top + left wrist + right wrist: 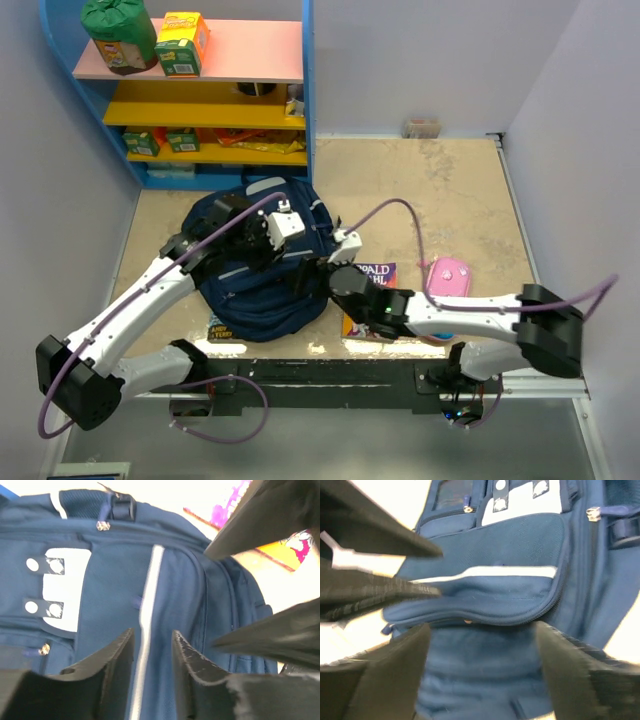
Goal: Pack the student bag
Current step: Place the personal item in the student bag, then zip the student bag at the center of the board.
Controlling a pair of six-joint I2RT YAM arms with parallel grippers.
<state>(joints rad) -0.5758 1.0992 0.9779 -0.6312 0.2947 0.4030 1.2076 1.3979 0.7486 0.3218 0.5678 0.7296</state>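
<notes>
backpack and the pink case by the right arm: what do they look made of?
Student bag: woven navy fabric, matte, probably nylon or polyester; visible weave, stitched seams, zips. Pink case: smooth, slightly shiny; plastic or coated fabric, too small to tell.

One student bag [262, 290], one pink pencil case [449, 277], two books [378, 272], one shelf unit [250, 50]

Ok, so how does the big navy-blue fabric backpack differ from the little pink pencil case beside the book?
The navy-blue fabric backpack is far larger than the small pink pencil case. The backpack carries a white patch and a light stripe; the pencil case looks plain pink. The backpack lies left of centre, the pencil case off to its right, apart from it. Both rest on the beige table.
</notes>
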